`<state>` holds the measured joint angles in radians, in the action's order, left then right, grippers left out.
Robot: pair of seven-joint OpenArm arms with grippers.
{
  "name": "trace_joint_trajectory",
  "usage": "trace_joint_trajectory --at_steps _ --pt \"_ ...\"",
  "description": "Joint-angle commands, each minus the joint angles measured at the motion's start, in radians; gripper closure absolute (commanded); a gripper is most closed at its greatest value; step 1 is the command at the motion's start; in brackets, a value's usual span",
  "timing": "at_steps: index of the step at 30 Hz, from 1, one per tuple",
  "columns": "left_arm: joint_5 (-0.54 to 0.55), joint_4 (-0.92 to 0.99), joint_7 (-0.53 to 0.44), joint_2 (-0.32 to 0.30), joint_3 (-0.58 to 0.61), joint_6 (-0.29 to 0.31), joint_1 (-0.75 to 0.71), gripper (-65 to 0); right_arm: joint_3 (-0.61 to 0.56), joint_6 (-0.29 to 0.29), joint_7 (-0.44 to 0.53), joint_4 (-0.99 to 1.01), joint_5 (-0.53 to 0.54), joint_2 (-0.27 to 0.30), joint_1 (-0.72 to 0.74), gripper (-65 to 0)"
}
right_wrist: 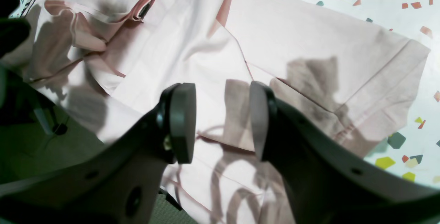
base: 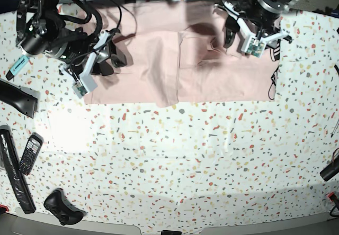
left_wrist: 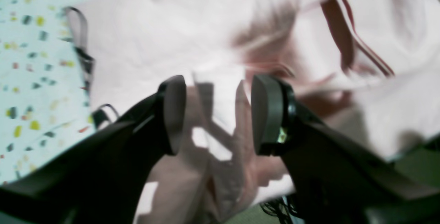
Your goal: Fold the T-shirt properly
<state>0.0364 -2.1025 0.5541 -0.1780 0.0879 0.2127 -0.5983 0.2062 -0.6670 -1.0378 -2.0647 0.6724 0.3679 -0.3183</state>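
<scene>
The pale pink T-shirt [base: 159,55] lies crumpled and partly folded over itself at the far side of the speckled table [base: 185,166]. In the base view my right gripper [base: 112,61] hovers at the shirt's left edge. My left gripper [base: 229,34] is over its upper right part. Seen from the right wrist, the right gripper [right_wrist: 221,93] is open above a sleeve and seam of the T-shirt [right_wrist: 302,31]. Seen from the left wrist, the left gripper [left_wrist: 220,96] is open over wrinkled T-shirt [left_wrist: 154,38] cloth. Bits of black print [left_wrist: 80,38] show at its edge.
At the table's left lie a phone [base: 30,153], a black game controller [base: 62,207], long black bars [base: 16,98] and a blue marker [base: 18,65]. Black print runs along the shirt's right edge.
</scene>
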Motion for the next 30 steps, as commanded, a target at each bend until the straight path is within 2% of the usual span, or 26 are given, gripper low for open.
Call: trace_joint_trajectory --at_steps 1,4,7,14,16,18,20,24,25,28,29,30 --pt "-0.003 -0.018 -0.016 -0.002 -0.001 -0.004 0.000 -29.0 0.004 -0.010 0.012 -0.020 0.011 0.009 0.008 -25.0" --pt "-0.002 -0.005 -0.015 -0.002 -0.001 -0.010 0.000 -29.0 0.004 -0.010 0.013 -0.020 0.011 0.009 0.008 -25.0" --pt "-0.003 0.061 -0.006 -0.002 -0.001 -0.053 0.009 -29.0 0.004 -0.010 0.013 -0.020 0.012 0.009 0.008 -25.0" --pt "0.003 0.184 0.007 -0.002 -0.001 -0.052 0.066 -29.0 0.004 -0.010 0.012 -0.020 0.011 0.009 0.008 -25.0" --pt "0.026 0.182 -0.002 -0.002 -0.001 -0.044 0.068 -25.5 0.004 -0.010 0.012 -0.020 0.011 0.009 0.008 -25.0" --pt "0.040 0.182 -0.019 -0.003 -0.001 0.046 0.067 -14.3 0.004 -0.010 0.012 -0.020 0.012 0.009 0.008 -25.0" --pt "0.060 0.182 -0.026 -0.003 -0.001 0.185 0.066 0.0 0.004 -0.010 0.012 -0.020 0.011 0.009 0.008 -25.0" --pt "0.196 0.182 -0.031 -0.009 -0.001 0.450 0.066 0.0 0.004 -0.010 0.012 -0.020 0.011 0.009 0.008 -25.0" --pt "0.233 0.182 -0.027 -0.012 -0.001 0.485 0.066 0.0 0.004 -0.010 0.012 -0.020 0.011 0.009 0.008 -25.0" --pt "0.326 0.182 0.003 -0.025 -0.001 0.485 0.066 0.0 0.004 -0.010 0.012 -0.020 0.011 0.009 0.008 -25.0" --pt "0.332 0.182 0.015 -0.025 -0.002 0.485 0.067 -1.2 0.004 -0.010 0.012 -0.020 0.011 0.009 0.008 -25.0" --pt "0.332 0.182 0.023 -0.025 -0.002 0.485 0.067 -5.5 0.004 -0.010 0.012 -0.020 0.011 0.009 0.008 -25.0"
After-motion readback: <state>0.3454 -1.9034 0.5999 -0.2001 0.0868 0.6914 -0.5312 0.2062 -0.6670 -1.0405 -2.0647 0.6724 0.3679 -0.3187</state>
